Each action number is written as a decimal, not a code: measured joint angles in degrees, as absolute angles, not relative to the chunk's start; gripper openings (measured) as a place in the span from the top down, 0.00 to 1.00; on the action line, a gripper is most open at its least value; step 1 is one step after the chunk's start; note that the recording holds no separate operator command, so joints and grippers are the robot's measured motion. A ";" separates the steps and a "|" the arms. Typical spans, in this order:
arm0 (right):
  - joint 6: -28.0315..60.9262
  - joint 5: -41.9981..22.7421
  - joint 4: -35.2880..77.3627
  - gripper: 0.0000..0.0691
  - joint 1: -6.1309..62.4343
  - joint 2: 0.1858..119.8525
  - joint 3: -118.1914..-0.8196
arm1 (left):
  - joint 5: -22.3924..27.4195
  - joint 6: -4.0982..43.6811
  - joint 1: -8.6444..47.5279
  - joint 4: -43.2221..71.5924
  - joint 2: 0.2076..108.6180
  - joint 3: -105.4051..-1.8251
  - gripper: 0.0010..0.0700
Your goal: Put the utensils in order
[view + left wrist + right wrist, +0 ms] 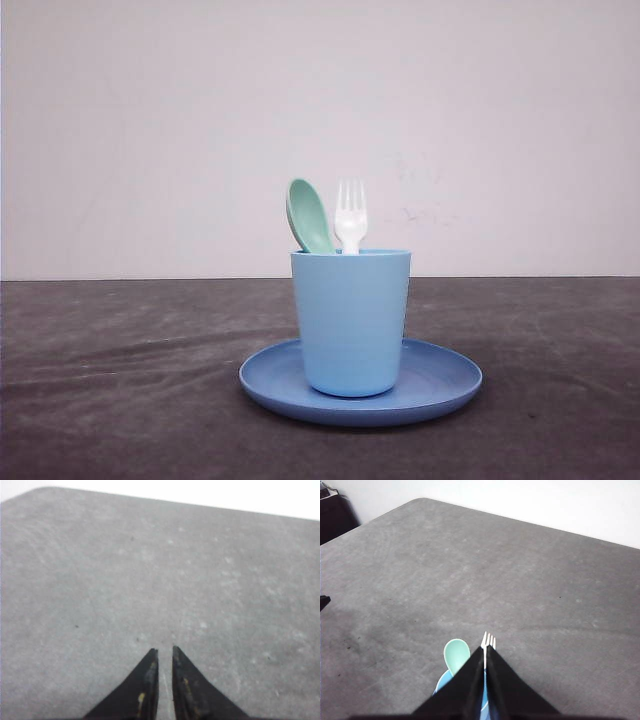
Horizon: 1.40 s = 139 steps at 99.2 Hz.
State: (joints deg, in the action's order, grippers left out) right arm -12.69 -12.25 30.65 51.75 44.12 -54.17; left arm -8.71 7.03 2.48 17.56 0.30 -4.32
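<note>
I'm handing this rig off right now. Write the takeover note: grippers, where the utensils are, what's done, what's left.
Left gripper: nearly shut, empty, over bare table.
Right gripper: shut, holding nothing, above the cup.
Fork and spoon: both standing in the cup, heads up, spoon on the left in the front view. Cup stands upright on the plate.
Done: both utensils look sorted into the cup.
Left: probably just pulling the arms back.

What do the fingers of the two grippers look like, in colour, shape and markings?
Both have black fingers that taper to narrow points. On the left gripper, the fingers carry small yellowish scuffs along their inner edges. On the right gripper, the fingers look plain black, with no markings visible.
</note>
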 joint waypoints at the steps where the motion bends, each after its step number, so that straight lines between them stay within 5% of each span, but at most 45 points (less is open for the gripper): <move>1: -12.69 -12.23 30.65 0.99 51.75 44.12 -54.17 | -8.71 7.03 2.42 17.56 0.25 -4.32 0.98; 35: -12.69 -12.23 30.65 0.99 51.75 44.12 -54.17 | -1.72 4.45 1.10 17.47 0.25 -4.21 0.98; 139: -12.69 -12.23 30.65 0.99 51.75 44.12 -54.17 | -1.63 3.81 0.75 17.43 0.23 -4.21 0.98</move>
